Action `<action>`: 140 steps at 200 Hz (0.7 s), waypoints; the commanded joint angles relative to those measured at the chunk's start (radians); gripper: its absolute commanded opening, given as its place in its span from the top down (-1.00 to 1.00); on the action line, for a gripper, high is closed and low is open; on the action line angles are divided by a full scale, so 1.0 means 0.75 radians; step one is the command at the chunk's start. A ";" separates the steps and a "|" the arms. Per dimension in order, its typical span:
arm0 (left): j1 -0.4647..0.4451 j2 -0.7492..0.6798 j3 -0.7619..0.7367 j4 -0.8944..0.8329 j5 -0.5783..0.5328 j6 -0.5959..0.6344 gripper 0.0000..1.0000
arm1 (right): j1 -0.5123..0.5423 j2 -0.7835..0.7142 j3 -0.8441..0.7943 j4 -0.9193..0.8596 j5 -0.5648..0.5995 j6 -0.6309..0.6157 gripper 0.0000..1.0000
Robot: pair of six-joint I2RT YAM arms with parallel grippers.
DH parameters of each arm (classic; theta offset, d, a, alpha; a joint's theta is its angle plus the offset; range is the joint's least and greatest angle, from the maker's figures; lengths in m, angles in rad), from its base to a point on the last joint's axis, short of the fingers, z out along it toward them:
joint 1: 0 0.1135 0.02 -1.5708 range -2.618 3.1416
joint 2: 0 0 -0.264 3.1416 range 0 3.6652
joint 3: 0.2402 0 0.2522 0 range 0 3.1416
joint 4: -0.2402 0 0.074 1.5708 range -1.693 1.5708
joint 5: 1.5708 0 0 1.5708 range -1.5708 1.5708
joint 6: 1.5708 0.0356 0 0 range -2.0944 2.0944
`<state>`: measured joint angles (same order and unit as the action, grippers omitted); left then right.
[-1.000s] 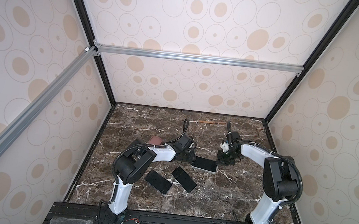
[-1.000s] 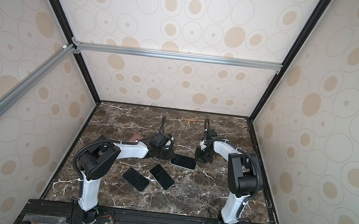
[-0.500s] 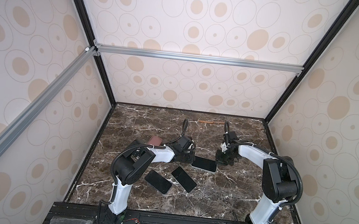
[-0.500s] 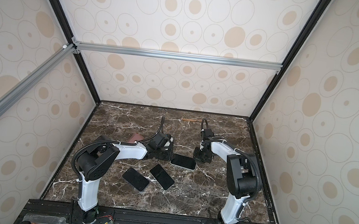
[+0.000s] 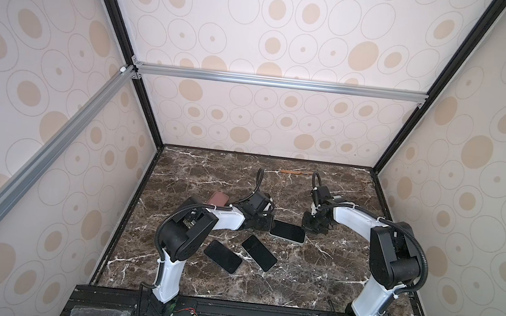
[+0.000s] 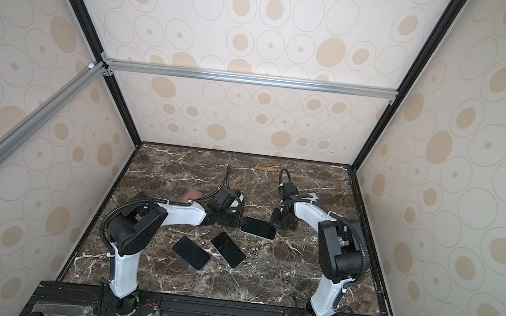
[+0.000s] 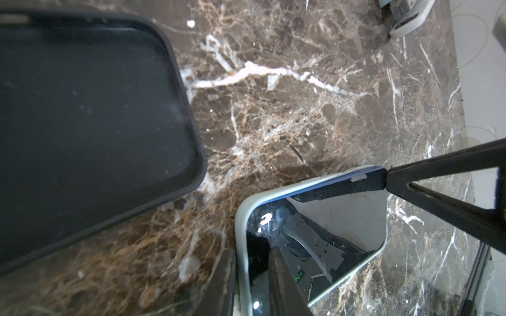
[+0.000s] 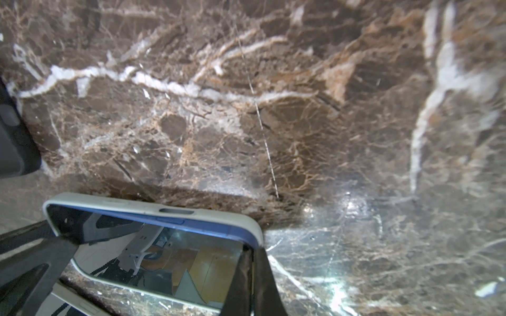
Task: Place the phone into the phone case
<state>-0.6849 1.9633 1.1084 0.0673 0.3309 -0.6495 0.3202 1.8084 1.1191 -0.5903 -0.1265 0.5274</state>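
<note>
Right wrist view: phone (image 8: pixel 164 254) in case (image 8: pixel 123 203), blue edge proud; your left gripper (image 5: pixel 265 224) pinches case, right gripper (image 8: pixel 253 265), closed, presses corner.

1. A robot lab cell: wall panels (image 5: pixel 277 22) printed with beige ovals close three sides.
2. An aluminium rail (image 5: pixel 270 81) and black frame posts (image 5: pixel 116 20) brace them.
3. The left arm (image 5: pixel 225 220) and right arm (image 5: pixel 352 217) rise from a base rail (image 5: pixel 259 315) at the lower frame edge, beside a marble-look bench (image 5: pixel 312 276).

Left arm (image 5: pixel 226 222), right arm (image 5: pixel 352 217) wearing white shells, black joints, corrugated black cables (image 5: pixel 207 206) (white zip ties (image 5: pixel 395 295)); left hand (image 5: pixel 263 223), right hand (image 5: pixel 309 228) looking black.
</note>
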 commanded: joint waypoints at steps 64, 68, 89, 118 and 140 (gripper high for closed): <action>0.007 -0.006 -0.015 -0.072 0.002 0.023 0.56 | 0.066 0.291 -0.158 0.184 -0.112 0.068 0.89; 0.007 -0.008 -0.017 -0.074 0.001 0.023 0.56 | 0.067 0.295 -0.157 0.186 -0.110 0.068 0.89; 0.007 -0.017 -0.022 -0.089 0.003 0.023 0.56 | 0.068 0.297 -0.156 0.190 -0.116 0.074 0.89; 0.007 -0.051 -0.028 -0.103 0.005 0.031 0.56 | 0.080 0.203 -0.147 0.156 -0.104 0.080 0.89; 0.009 -0.089 -0.020 -0.108 -0.014 0.043 0.56 | 0.092 0.094 -0.100 0.088 -0.084 0.063 0.88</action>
<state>-0.6804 1.9461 1.0977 0.0467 0.3378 -0.6464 0.3702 1.8488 1.0943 -0.3157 -0.2901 0.5743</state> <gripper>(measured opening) 0.221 0.056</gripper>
